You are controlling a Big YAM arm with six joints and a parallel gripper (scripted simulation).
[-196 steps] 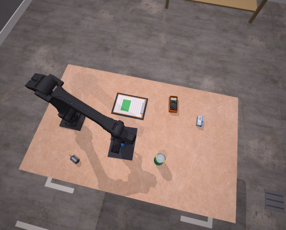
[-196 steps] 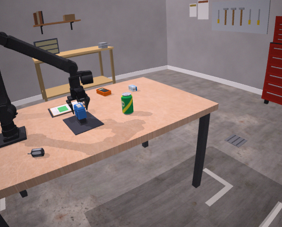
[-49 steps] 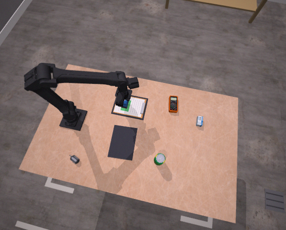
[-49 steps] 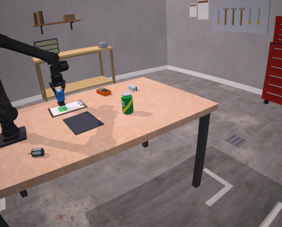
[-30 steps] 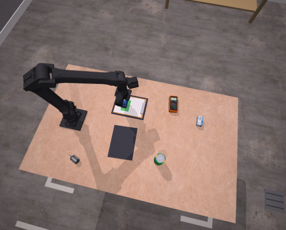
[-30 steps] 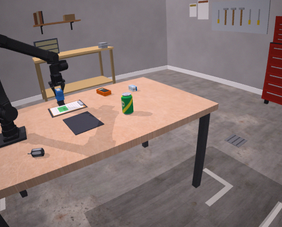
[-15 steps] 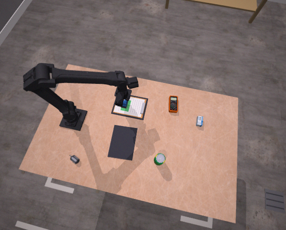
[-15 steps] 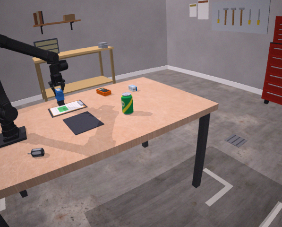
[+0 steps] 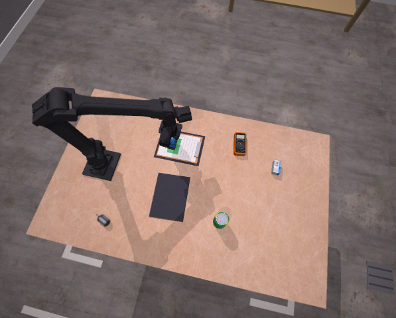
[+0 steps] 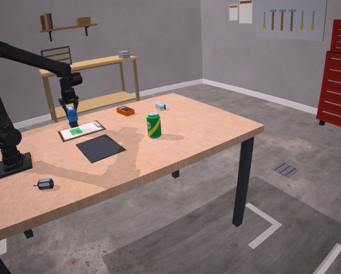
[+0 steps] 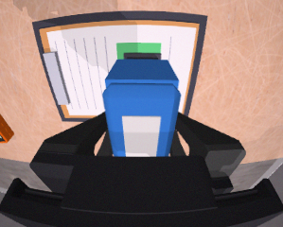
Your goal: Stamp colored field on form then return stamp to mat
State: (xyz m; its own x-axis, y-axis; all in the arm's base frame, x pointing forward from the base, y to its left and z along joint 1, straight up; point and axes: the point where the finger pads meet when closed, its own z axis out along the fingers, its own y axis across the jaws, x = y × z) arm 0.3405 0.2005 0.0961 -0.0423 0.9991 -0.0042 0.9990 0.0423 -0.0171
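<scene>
My gripper (image 9: 170, 138) is shut on the blue stamp (image 9: 172, 142) and holds it upright over the form. The form is a white sheet on a dark clipboard (image 9: 180, 148) with a green field (image 9: 174, 146). In the exterior view the stamp (image 10: 72, 116) stands with its dark base at the far edge of the green field (image 10: 76, 131); I cannot tell if it touches. In the wrist view the stamp (image 11: 141, 109) covers most of the green field (image 11: 140, 49), and the fingers grip its sides. The dark mat (image 9: 170, 197) lies bare, nearer the table's front.
An orange multimeter (image 9: 239, 143) and a small white-blue box (image 9: 276, 167) lie right of the form. A green can (image 9: 221, 220) stands right of the mat. A small dark object (image 9: 103, 219) lies near the front left. The arm's base (image 9: 101, 164) is left of the form.
</scene>
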